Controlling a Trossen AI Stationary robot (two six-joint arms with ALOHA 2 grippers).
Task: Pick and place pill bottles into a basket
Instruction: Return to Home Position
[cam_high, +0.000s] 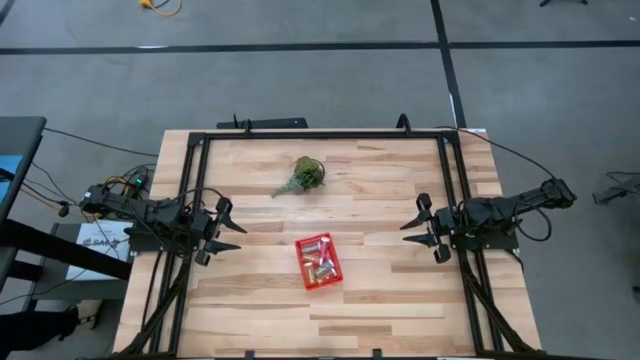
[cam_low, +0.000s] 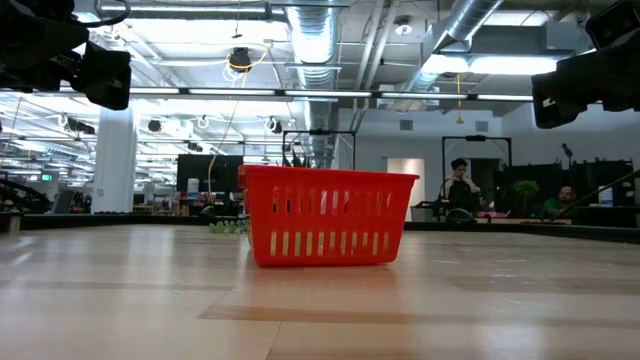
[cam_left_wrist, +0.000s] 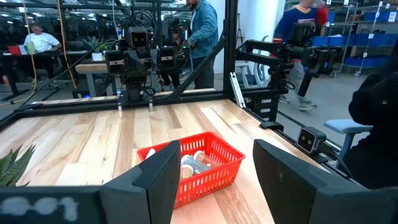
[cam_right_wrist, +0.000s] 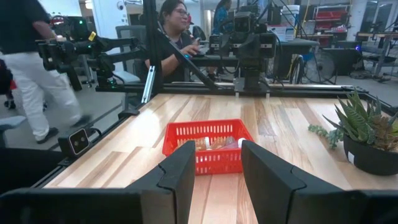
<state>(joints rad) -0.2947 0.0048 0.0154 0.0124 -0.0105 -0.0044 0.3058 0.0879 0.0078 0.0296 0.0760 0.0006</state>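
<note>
The red basket (cam_high: 319, 261) stands on its base near the middle of the table, toward the near edge. Several pill bottles (cam_high: 320, 264) with white caps and amber bodies lie inside it, also seen in the left wrist view as pill bottles (cam_left_wrist: 193, 164). My left gripper (cam_high: 236, 229) waits at the table's left edge, open, pointing level toward the basket (cam_left_wrist: 198, 163). My right gripper (cam_high: 410, 226) waits at the right edge, open, facing the basket (cam_right_wrist: 209, 145). Neither touches anything.
A small potted green plant (cam_high: 306, 174) stands toward the far side of the table. A black frame (cam_high: 320, 134) runs along the far edge and both sides. People move in the room beyond the table. Bare wood lies around the basket.
</note>
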